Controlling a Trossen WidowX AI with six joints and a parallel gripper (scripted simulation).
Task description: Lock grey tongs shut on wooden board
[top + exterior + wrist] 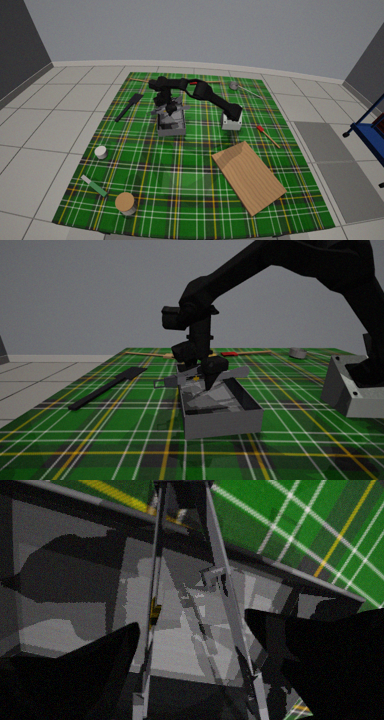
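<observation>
The grey tongs [185, 107] [240, 372] [234, 609] lie open across the grey roasting tin [171, 131] [223, 423]. Their hinge end, with a small wire loop, sticks out over the tin's left side in the exterior view, and the two arms spread toward the other side. A small yellow part shows on one arm. My gripper [165, 109] [199, 377] [193, 620] is open and points down, low over the tin. In the wrist view both tong arms lie between the fingertips, with a gap on each side. The wooden board [250, 175] carries nothing.
A black spatula [128, 108] [109, 387] lies left of the tin. A white cylinder [100, 152], a green-handled tool [97, 188] and a jar [125, 202] stand or lie front left. A red-headed tool [269, 136] lies behind the board, near the arm's base [231, 125] [365, 406].
</observation>
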